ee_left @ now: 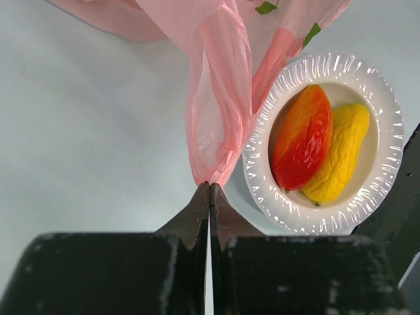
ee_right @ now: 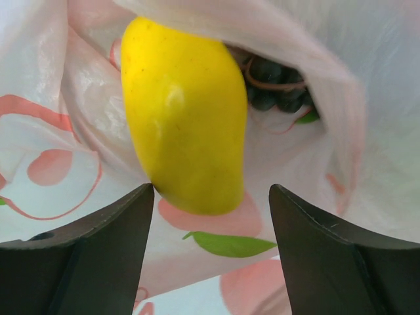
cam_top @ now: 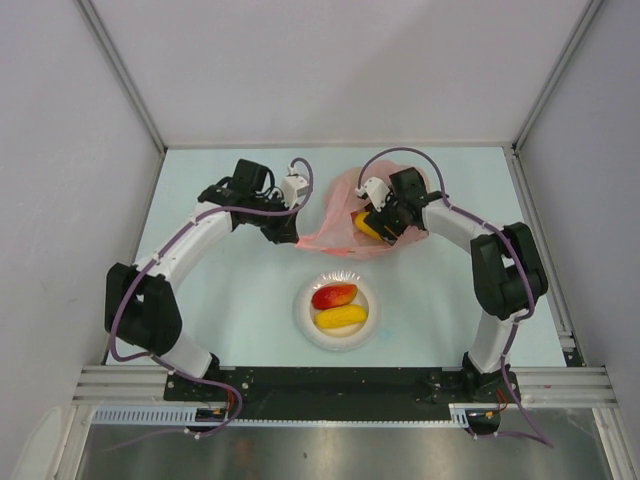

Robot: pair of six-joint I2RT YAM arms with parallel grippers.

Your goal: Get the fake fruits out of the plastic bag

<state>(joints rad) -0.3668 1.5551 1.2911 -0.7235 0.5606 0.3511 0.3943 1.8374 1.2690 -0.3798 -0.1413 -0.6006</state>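
Seen from above, two robot arms are reaching across a pale table [cam_top: 230, 290] toward a crinkly pink plastic bag [cam_top: 335, 235] lying at the middle of the far side.

The left gripper [ee_left: 209, 187] is pinching a gathered fold of the bag's thin film at its near left corner. Its two dark fingers are pressing fully together, with only the film between them. In the left wrist view, the pink film is rising from the fingertips in a stretched, twisted strip.

The right gripper [ee_right: 211, 190] is reaching into the bag's mouth from the right side. Its fingers are standing wide apart and are gripping nothing. A glossy yellow fake fruit [ee_right: 187, 111] is lying inside the bag, with its lower end sitting between the two fingertips and a gap showing only on the right side. Behind it, deeper in the bag, a dark purple grape bunch [ee_right: 272, 85] is showing partly past a fold of film.

A white fluted bowl [ee_left: 387, 111] is sitting on the table just in front of the bag. Inside it, a red mango [ee_left: 302, 141] and a yellow-orange mango [ee_left: 338, 157] are lying side by side, touching along their length.
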